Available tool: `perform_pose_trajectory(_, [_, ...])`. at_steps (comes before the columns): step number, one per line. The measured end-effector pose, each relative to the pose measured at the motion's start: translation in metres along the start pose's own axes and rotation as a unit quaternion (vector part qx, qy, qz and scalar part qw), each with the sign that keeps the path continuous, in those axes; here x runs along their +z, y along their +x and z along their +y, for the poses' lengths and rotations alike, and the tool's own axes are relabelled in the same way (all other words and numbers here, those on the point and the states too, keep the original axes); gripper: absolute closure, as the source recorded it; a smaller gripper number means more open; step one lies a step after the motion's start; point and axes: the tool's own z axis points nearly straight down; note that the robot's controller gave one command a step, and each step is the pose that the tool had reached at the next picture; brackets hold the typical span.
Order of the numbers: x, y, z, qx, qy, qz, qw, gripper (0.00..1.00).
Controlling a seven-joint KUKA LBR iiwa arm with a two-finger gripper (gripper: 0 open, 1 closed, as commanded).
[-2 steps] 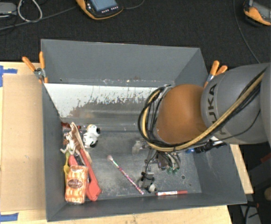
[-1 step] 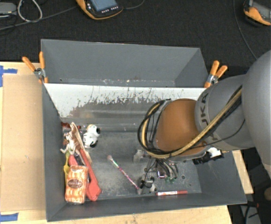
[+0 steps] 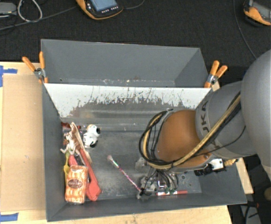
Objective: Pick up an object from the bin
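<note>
My pincer (image 3: 148,188) sits low by the front wall of the grey metal bin (image 3: 126,64), at the right end of a thin pink stick (image 3: 124,173), and I cannot tell how wide it stands.

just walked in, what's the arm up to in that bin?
The arm reaches into the front right of the bin, with its claw low over the floor at the near end of a thin pink stick. Whether it has hold of the stick can't be told from here. The rest lies in a heap along the left wall: a snack bag, a red strip and a small black-and-white cow toy.
</note>
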Motion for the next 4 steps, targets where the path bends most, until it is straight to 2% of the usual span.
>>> perform_pose_trajectory(1, [0.006, -0.015, -0.011, -0.091, -0.001, -0.0007, 0.9958, 0.00])
perform_pose_trajectory(2, [0.010, -0.005, -0.033, 0.004, -0.001, 0.0004, 1.0000, 1.00])
perform_pose_trajectory(3, [0.010, -0.005, -0.034, 0.004, -0.001, 0.0004, 1.0000, 1.00])
perform_pose_trajectory(4, [-0.001, -0.011, -0.072, 0.006, -0.001, 0.0006, 1.0000, 1.00])
